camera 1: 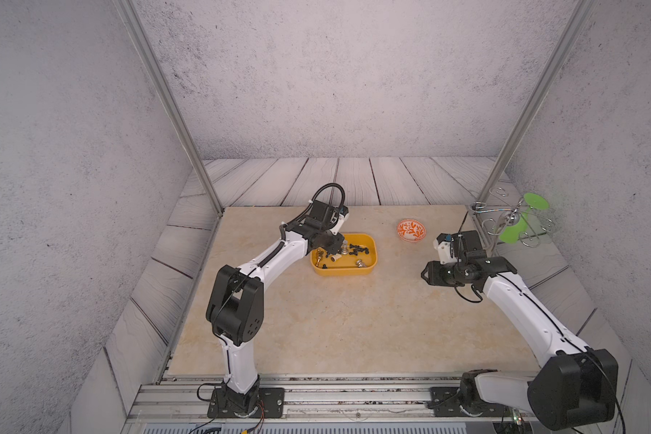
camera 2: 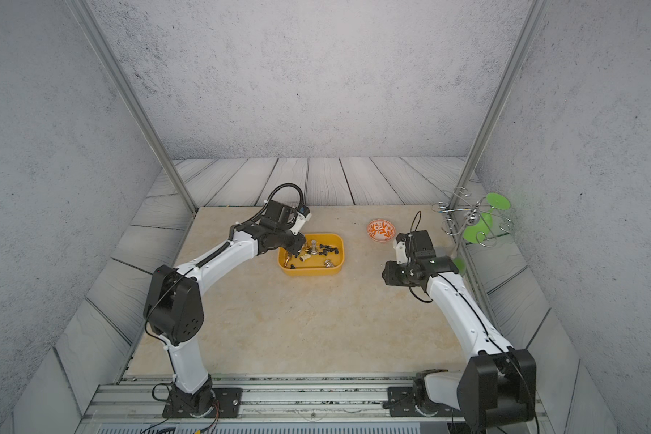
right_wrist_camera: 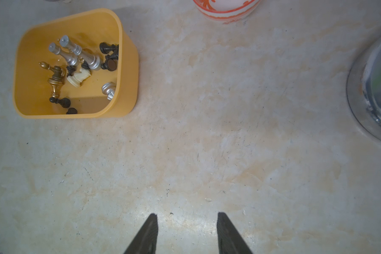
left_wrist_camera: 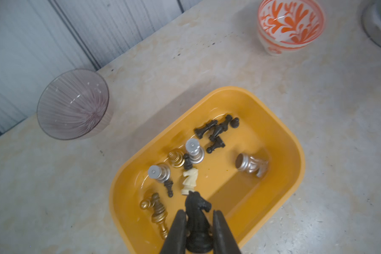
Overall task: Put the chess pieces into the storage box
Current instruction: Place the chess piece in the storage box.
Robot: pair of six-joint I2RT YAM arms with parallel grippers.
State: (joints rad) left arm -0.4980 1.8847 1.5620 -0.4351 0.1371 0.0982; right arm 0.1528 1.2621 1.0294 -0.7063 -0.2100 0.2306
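1. The chess pieces (left_wrist_camera: pixel 194 151) are resting inside the storage box (left_wrist_camera: pixel 295 154). There are silver and gold metallic ones, a cream knight (left_wrist_camera: pixel 190 181) and several small black ones. Some are standing and others are lying tipped over.
2. A black knight (left_wrist_camera: pixel 198 206) is being pinched by its body in the left hand (left_wrist_camera: pixel 198 214). The fingers are closing narrowly on it, and its head is poking out past the fingertips, above the box's floor.
3. In both top views the storage box (camera 1: pixel 369 268) is sitting on the counter (camera 1: pixel 354 319), toward its far middle. The left hand (camera 1: pixel 331 246) is reaching over the box's left end.
4. The right hand (right_wrist_camera: pixel 187 215) is hovering over bare counter, well apart from the box. Its fingers are standing clearly apart and are holding nothing.
5. An orange-and-white bowl (camera 1: pixel 411 230) is standing on the counter beyond the box, toward the right arm. In the left wrist view a ribbed glass bowl (left_wrist_camera: pixel 73 104) is sitting near the counter's edge.
6. A wire rack (camera 1: pixel 515 221) carrying something green is standing at the far right corner.
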